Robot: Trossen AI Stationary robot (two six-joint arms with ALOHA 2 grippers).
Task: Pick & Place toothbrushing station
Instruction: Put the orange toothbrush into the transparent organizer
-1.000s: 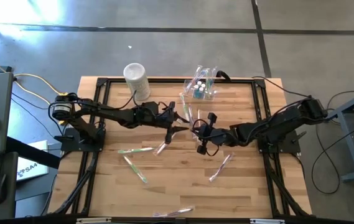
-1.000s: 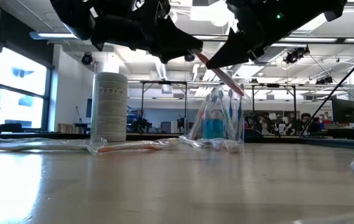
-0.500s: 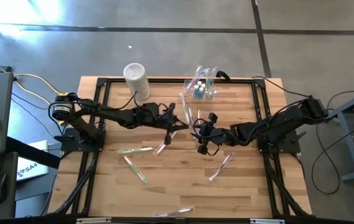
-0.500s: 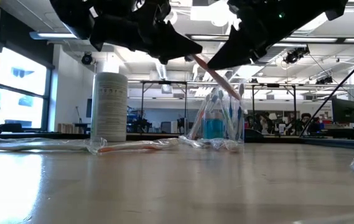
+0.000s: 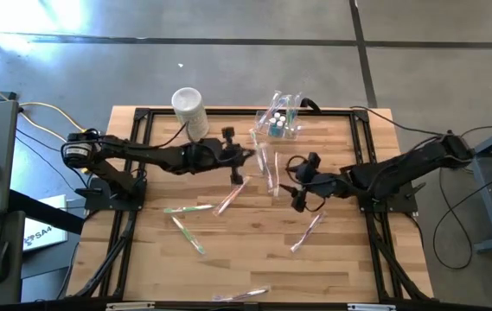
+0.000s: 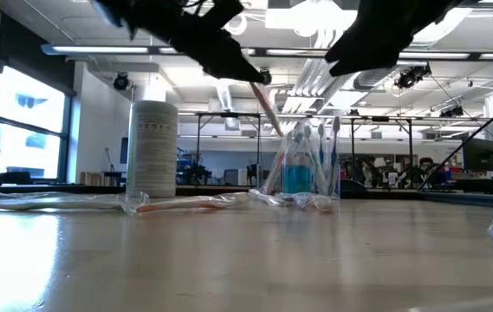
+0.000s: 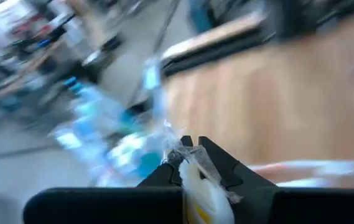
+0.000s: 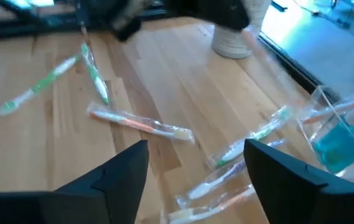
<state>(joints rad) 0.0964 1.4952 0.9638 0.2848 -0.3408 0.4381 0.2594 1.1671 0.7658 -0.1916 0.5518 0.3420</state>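
The toothbrushing station (image 5: 280,123) is a clear box holding small blue bottles and upright brushes, standing at the table's far edge; it also shows in the low view (image 6: 305,169) and in the right wrist view (image 8: 344,134). My left gripper (image 5: 247,155) hangs in the air just left of it, shut on a wrapped orange toothbrush (image 6: 266,108). My right gripper (image 5: 302,186) stands open over the table's right half, nothing between its fingers (image 8: 195,168). My left gripper pinches one end of the wrapped toothbrush (image 7: 188,163) between its two fingertips, wrapper and all. In the low view the brush slants down from the fingers (image 6: 244,74) toward the station, its free end (image 6: 279,132) clear of the table.
A whitish cylindrical container (image 5: 188,108) stands at the far left. Several wrapped toothbrushes lie loose on the wood: green ones (image 5: 187,208), an orange one (image 5: 231,193), one near the right (image 5: 306,231), more by the near edge (image 5: 246,295). Black frame rails (image 5: 138,173) border the table.
My left gripper has shut on the toothbrush and carried it up and toward the far edge, nearer the station. My right gripper has opened, let go of the brush and drawn back toward the table's right edge. The brush now hangs from the left gripper alone, steeper than before.
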